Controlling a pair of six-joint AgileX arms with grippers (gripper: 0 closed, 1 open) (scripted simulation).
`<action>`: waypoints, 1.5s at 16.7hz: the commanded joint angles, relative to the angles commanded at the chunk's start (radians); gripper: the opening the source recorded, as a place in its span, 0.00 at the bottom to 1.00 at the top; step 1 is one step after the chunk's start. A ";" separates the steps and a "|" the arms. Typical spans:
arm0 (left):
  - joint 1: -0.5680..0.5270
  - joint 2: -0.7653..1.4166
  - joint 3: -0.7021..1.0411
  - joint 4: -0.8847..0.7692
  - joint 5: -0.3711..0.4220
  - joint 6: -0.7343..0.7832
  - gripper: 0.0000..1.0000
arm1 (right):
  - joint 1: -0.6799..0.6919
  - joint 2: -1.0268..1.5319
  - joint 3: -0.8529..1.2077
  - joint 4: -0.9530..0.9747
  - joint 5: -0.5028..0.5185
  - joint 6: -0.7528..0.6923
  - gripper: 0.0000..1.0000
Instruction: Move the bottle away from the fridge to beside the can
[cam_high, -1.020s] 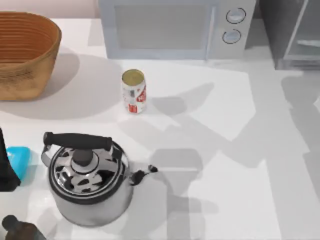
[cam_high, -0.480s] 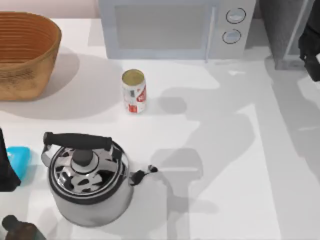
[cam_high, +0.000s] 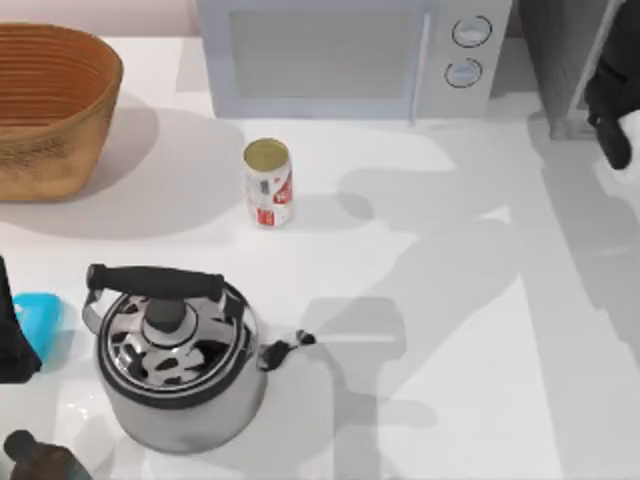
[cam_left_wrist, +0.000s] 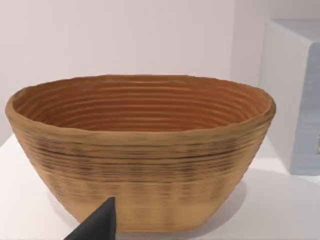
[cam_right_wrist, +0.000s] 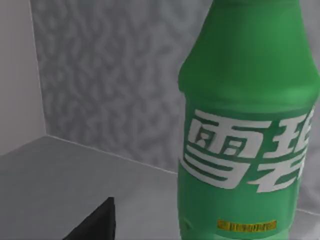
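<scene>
The green bottle (cam_right_wrist: 245, 125) with its white-lettered label stands upright on a grey floor against a mottled grey wall, close in front of my right wrist camera. My right gripper (cam_high: 611, 100) hangs at the far right, against the open front of the dark grey fridge (cam_high: 560, 60). The white and red can (cam_high: 268, 184) with a dull gold top stands upright left of centre, in front of the microwave. My left gripper (cam_high: 12, 335) stays parked at the left edge, facing the basket.
A light grey microwave (cam_high: 350, 55) lines the back. A woven basket (cam_high: 50, 105) sits at the back left. A shiny steel kettle (cam_high: 175, 360) stands front left, with a blue item (cam_high: 40, 315) and a dark brown bottle top (cam_high: 30, 455) nearby.
My right arm has come into the top view from the right edge and shifted slightly left at the fridge. Its shadows swept across the table. Can, kettle and left arm have not moved.
</scene>
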 joint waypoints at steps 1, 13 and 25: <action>0.000 0.000 0.000 0.000 0.000 0.000 1.00 | -0.002 0.001 0.003 -0.001 -0.002 0.000 1.00; 0.000 0.000 0.000 0.000 0.000 0.000 1.00 | -0.105 0.080 0.164 -0.076 -0.108 -0.002 1.00; 0.000 0.000 0.000 0.000 0.000 0.000 1.00 | -0.105 0.080 0.164 -0.076 -0.108 -0.002 0.10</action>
